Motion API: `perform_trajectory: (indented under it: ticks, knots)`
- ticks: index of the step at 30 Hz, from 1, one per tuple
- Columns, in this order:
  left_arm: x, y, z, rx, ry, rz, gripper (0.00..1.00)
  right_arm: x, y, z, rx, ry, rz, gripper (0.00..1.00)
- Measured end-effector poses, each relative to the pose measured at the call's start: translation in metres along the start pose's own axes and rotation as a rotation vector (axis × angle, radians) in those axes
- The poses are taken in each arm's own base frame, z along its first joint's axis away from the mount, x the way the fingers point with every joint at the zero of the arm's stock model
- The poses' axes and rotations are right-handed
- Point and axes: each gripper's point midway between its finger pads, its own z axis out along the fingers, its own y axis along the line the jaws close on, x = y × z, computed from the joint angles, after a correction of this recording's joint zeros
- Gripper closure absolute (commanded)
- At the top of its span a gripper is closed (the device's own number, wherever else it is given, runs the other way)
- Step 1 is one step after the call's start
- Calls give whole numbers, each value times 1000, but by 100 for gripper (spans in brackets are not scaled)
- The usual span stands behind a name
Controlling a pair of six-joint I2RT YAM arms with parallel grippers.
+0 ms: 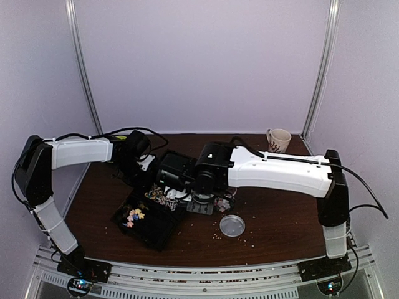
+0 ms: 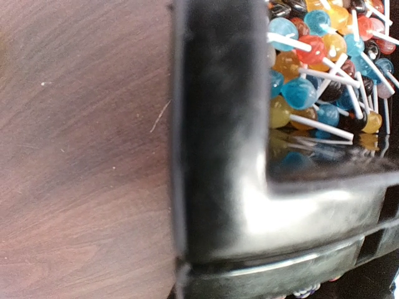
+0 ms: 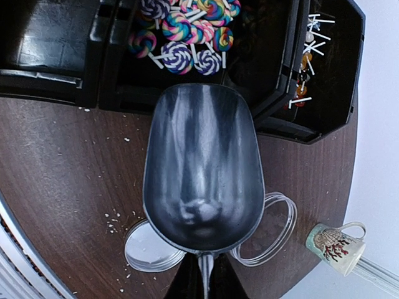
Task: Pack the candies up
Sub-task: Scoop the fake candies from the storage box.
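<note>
Candies (image 1: 134, 216) in black tray (image 1: 159, 232); right hand (image 3: 204, 281) grips metal scoop (image 3: 202, 168) near clear lid (image 3: 146, 252); mug (image 3: 333, 244) nearby; left hand (image 1: 148, 168) closed.

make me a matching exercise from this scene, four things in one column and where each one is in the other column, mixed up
Things
1. metal scoop
2. patterned mug
3. clear round lid
4. swirl lollipops

Places
A. in a compartment of the black tray
B. held in the right gripper
C. at the far right corner of the table
D. flat on the table, just below the scoop

Pairs: 1-B, 2-C, 3-D, 4-A
</note>
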Motion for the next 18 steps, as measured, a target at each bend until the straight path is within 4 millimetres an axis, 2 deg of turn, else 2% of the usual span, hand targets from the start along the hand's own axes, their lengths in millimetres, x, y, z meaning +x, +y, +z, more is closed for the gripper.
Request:
perform_trajectory:
  ticks: [3, 8, 18]
  knots:
    - [1, 0, 0, -26, 2, 21, 100, 2, -4, 6, 40, 35, -18, 100]
    - [4, 0, 0, -41, 12, 37, 100, -6, -9, 15, 89, 64, -56, 100]
    - [5, 1, 0, -62, 12, 60, 100, -21, -3, 31, 178, 91, -177, 100]
